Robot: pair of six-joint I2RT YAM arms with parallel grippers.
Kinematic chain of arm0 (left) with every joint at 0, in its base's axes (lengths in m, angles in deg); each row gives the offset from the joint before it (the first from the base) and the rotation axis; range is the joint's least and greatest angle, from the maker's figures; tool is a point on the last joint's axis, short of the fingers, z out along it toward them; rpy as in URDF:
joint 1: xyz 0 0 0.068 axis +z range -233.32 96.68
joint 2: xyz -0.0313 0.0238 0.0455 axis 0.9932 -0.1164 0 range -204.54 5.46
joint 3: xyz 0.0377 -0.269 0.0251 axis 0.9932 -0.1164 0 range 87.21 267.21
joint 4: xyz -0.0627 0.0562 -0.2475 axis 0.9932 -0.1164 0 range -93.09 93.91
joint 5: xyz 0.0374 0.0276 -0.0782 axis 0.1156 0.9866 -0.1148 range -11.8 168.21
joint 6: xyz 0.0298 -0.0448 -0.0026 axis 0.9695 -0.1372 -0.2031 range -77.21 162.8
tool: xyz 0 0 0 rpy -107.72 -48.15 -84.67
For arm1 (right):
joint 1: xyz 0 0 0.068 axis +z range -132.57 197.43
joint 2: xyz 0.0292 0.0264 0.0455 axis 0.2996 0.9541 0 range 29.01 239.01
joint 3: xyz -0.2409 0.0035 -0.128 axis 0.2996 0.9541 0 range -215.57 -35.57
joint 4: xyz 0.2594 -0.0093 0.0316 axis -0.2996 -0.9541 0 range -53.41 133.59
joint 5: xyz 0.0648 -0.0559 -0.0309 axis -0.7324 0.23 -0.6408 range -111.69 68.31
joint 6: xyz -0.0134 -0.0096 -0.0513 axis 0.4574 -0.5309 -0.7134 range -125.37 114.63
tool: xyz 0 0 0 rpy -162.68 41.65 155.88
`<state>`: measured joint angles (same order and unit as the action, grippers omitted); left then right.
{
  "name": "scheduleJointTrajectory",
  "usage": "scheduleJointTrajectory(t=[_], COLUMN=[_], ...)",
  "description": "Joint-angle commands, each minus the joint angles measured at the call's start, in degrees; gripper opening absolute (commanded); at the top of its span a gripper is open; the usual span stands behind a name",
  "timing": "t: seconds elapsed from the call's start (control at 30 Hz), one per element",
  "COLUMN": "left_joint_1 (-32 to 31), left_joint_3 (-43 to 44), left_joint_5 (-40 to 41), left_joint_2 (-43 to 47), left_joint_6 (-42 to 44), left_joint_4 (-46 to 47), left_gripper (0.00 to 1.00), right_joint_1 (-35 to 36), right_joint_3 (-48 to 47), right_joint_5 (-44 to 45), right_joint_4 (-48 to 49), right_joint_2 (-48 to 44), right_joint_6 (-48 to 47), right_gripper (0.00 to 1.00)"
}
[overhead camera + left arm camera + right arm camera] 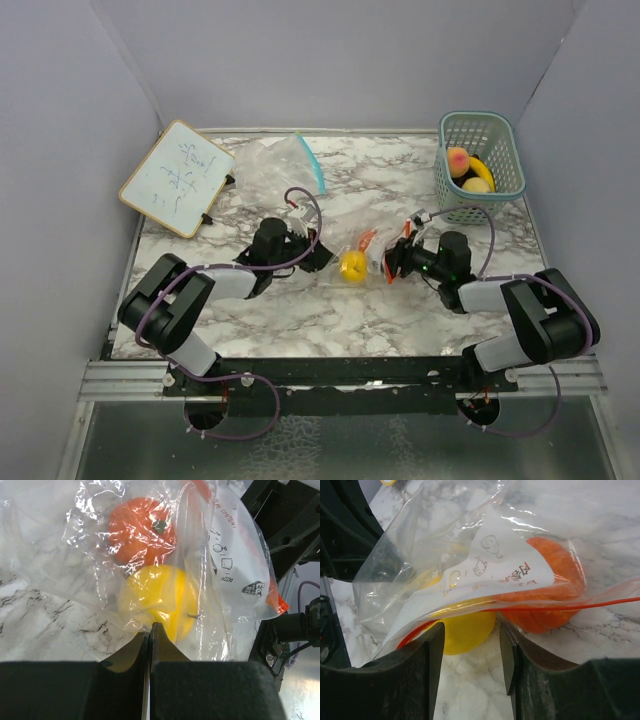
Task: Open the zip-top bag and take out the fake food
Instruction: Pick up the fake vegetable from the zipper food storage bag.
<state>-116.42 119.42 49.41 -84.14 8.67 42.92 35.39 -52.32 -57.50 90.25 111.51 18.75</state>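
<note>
Pressed-together fingertips of the left gripper (150, 627) pinch the clear film of the zip-top bag (235, 555). Inside the bag, a yellow apple (160, 600) lies just beyond them, with an orange tomato (142, 530) beside it. The right gripper (471, 627) has its fingers apart at the bag's red zip edge, gripping nothing.

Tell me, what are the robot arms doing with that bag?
They are working to empty a zip-top bag. The left tool is shut, pinching the bag's clear plastic. The right tool stands open at the bag's red zip edge. A yellow apple and an orange tomato are inside the bag. A peach already sits in the teal basket.
</note>
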Motion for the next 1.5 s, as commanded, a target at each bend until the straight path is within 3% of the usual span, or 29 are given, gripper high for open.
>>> scheduleJointTrajectory(t=[0.0, 0.17, 0.33, 0.5, 0.9, 1.03, 1.3, 1.47], left_joint_1=[-0.21, -0.22, -0.21, -0.21, -0.29, -0.3, -0.3, -0.3], left_joint_3=[-1.77, -2.08, -2.13, -1.52, 1.51, 0.81, -0.1, -0.17], left_joint_5=[1.29, 5.36, 4.08, 3.53, 1.76, 1.95, 1.52, 1.64], left_joint_2=[0.81, -0.09, -3.78, -5.17, -9.22, -8.48, -8.11, -7.95], left_joint_6=[0.84, 3.89, 2.49, 2.33, 1.49, 2.08, 2.66, 2.99], left_joint_4=[-0.12, -3.95, -1.3, -0.97, 0.21, -0.64, -1.41, -2.18], left_gripper=[0.0, 0.0, 0.0, 0.0, 0.0, 0.0, 0.0, 0.0], right_joint_1=[0.39, 0.41, 0.48, 0.69, 7.85, 8.23, 8.41, 8.41], right_joint_3=[0.42, 1.54, -0.22, -3.92, -12.2, -14.3, -18.94, -19.08], right_joint_5=[2.47, 7.87, 12.8, 13.36, 19.22, 21.7, 21.91, 21.75], right_joint_4=[6.32, 2.9, -3.62, -3.54, -6.68, -6.99, -6.36, -5.74], right_joint_2=[1.61, -3.14, -7.15, 0.45, 10.86, 14.56, 20.13, 20.93], right_joint_6=[1.35, -0.77, -4.29, -6.06, -11.09, -12.15, -11.11, -10.98], right_gripper=[0.52, 0.63, 0.69, 0.83, 0.86, 0.99, 0.99, 0.87])
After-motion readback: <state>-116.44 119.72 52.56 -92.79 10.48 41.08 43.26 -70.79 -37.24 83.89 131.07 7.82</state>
